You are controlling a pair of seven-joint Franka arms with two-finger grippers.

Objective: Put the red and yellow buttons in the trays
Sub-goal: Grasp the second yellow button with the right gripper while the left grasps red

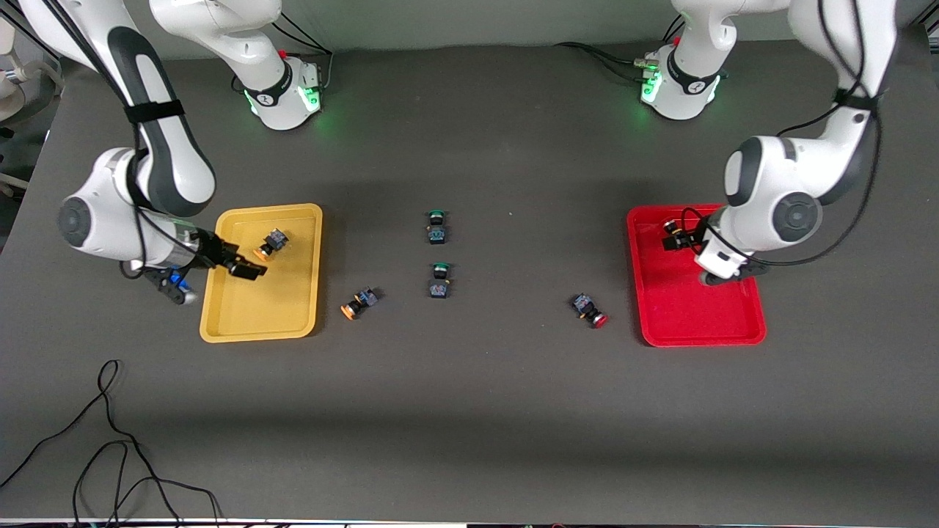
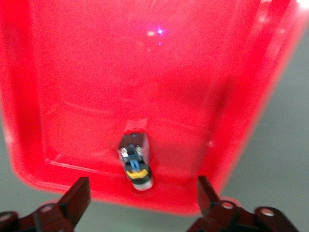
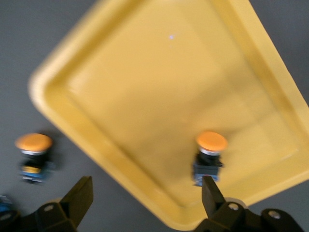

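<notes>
The right hand (image 1: 246,265) is hanging over the yellow tray (image 1: 242,323), fingers spread wide and holding nothing; one yellow button (image 1: 270,244) is lying in that tray, cap pointing toward the front camera. The left hand (image 2: 142,205) is hovering over the red tray (image 1: 704,323) w/ fingers likewise wide apart and empty. A button (image 2: 135,162) is sitting in the red tray just inside the rim; its cap is looking washed-out in the left wrist view, so it's probably the red one, but I can't be sure.

Two task buttons are waiting on the desk (image 1: 513,411): the second yellow button (image 1: 358,303), just beside the yellow tray on the side toward the left arm's end, and a red button (image 1: 590,309) near the red tray, toward the right arm's end.

Next step, as I'm judging it: each hand is going for its nearest loose button. Do it well by lifting clear of the tray rim first, then coming down w/ fingers straddling the dark blocky body, not the round cap (caps are likely to slip or roll).

Room: open desk is lying all around both loose buttons, esp. toward the front camera. The two green buttons (image 1: 438,226) are sitting mid-desk, well apart from both targets, so neither arm is needing to cross them. Only tight edge: the yellow tray's rim next to the yellow button.
</notes>
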